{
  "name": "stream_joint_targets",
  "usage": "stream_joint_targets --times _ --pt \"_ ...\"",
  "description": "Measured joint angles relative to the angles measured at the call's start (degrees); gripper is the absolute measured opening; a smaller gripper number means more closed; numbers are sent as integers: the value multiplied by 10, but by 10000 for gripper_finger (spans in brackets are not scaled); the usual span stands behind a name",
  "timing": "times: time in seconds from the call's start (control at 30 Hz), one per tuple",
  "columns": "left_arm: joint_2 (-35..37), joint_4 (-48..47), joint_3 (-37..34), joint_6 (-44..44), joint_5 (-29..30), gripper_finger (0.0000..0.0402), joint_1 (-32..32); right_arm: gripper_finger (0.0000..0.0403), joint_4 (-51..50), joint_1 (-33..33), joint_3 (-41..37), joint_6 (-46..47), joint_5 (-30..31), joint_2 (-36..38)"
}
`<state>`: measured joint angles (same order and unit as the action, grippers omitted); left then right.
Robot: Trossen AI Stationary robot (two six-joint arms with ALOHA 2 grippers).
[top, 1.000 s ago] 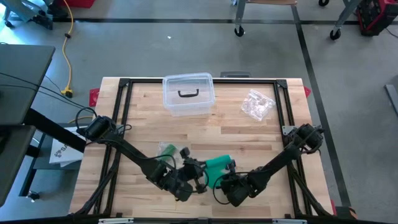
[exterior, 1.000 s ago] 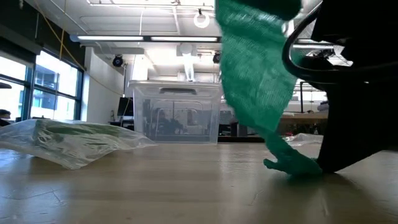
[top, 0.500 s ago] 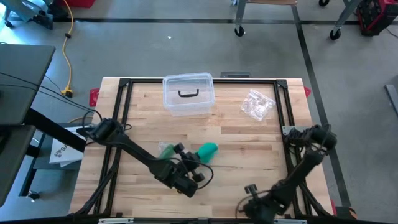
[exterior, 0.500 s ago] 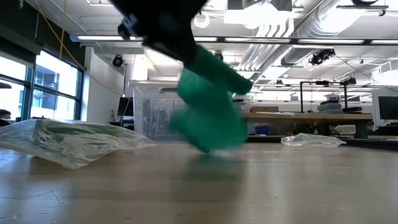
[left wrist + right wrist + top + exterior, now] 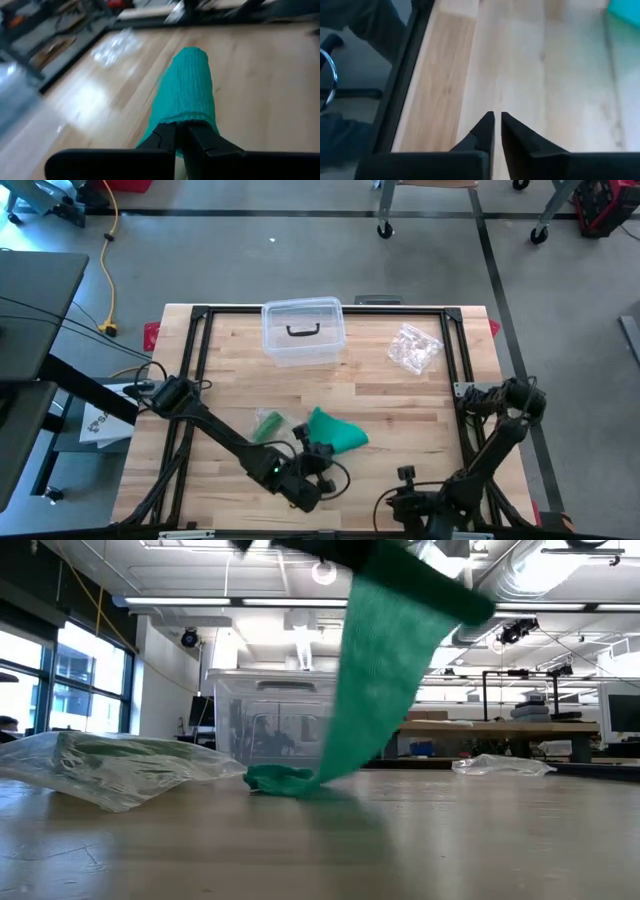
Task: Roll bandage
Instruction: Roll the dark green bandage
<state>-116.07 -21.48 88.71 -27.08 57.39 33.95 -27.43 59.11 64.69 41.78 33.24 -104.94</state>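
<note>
Now: L gripper [image 5: 181, 134] has the green bandage [image 5: 335, 432] pinched, lifted off the table [image 5: 400, 395].
From my seat, L fingers [image 5: 165, 137] are fully closed on one end of the bandage near the front-centre; low view shows the strip hanging down at a slant, its far end bunched on the wood in front of the clear lidded bin [image 5: 302, 332]. R gripper [image 5: 497, 122] sits at the front edge, well apart from the bandage, nothing in it, tips showing only a thin slit between them. Green packet [image 5: 267, 423] lies just beside the bandage; crumpled plastic wrapper [image 5: 414, 347] is at the back right.
</note>
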Motion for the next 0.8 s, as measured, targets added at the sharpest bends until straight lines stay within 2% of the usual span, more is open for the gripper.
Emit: stream_joint_targets --times 0.13,0.23,0.33,0.37,0.5,0.57,0.6,0.67,0.8 --pt "0 18 49 76 1 5 16 73 -11 0 0 10 7 51" --pt "0 23 81 102 2 5 28 117 -15 6 0 11 9 94" --pt "0 23 99 115 3 5 42 153 10 24 1 -39 32 128" --pt "0 24 103 120 3 5 48 161 23 32 1 -58 63 135" --pt "0 27 111 132 6 5 72 169 106 66 1 -144 259 141" --pt "0 27 111 139 8 5 82 169 153 73 1 -167 318 141" --pt "0 28 111 144 10 5 87 168 169 73 1 -168 327 141" --pt "0 37 111 159 12 5 94 168 191 63 1 -168 315 142" --pt "0 58 111 203 12 5 106 168 199 21 1 -168 213 143"
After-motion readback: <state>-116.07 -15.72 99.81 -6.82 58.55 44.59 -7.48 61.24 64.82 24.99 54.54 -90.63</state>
